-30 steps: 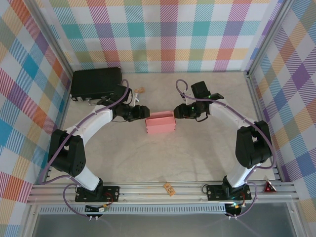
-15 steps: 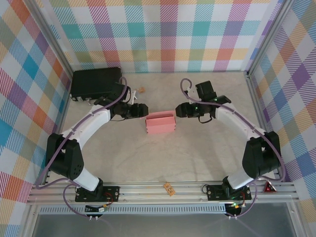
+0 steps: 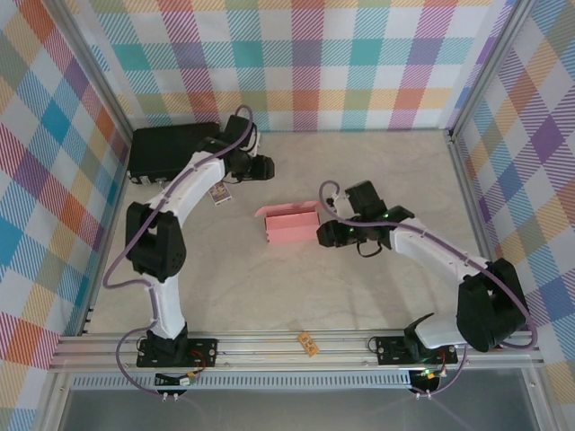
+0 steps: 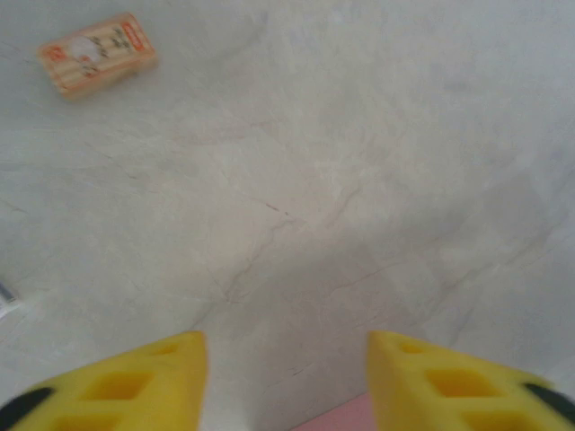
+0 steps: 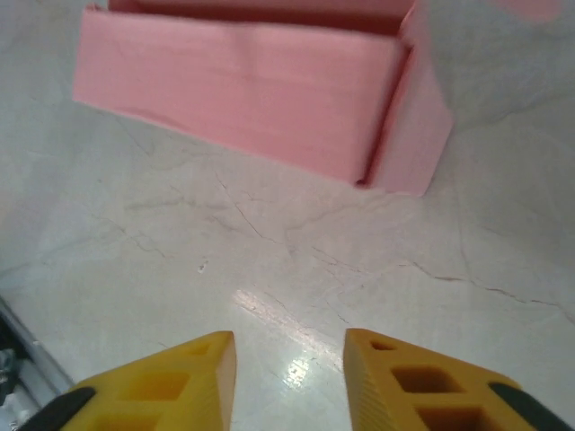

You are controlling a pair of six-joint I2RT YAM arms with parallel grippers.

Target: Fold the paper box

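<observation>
The paper box [image 3: 290, 226] is a small salmon-pink shallow box lying mid-table, with a flap sticking out at its far left corner. My left gripper [image 3: 264, 168] hovers well behind the box, near the black case; its yellow fingers [image 4: 135, 382] stand apart with bare table between them, and a pink corner [image 4: 346, 419] shows at the frame's bottom. My right gripper [image 3: 324, 234] sits just off the box's right end. In the right wrist view the box [image 5: 243, 85] lies ahead of the open right gripper [image 5: 289, 348], apart from it.
A black hard case [image 3: 174, 149] stands at the back left. A small orange packet [image 4: 97, 56] lies on the table beyond the left fingers. A small card [image 3: 218, 193] lies beside the left arm. An orange tag [image 3: 308, 343] rests on the front rail.
My left arm swung back away from the box toward the black case. My right gripper dropped nearer, beside the box's right end. Both jaws narrowed. The box's far left flap lifted.
</observation>
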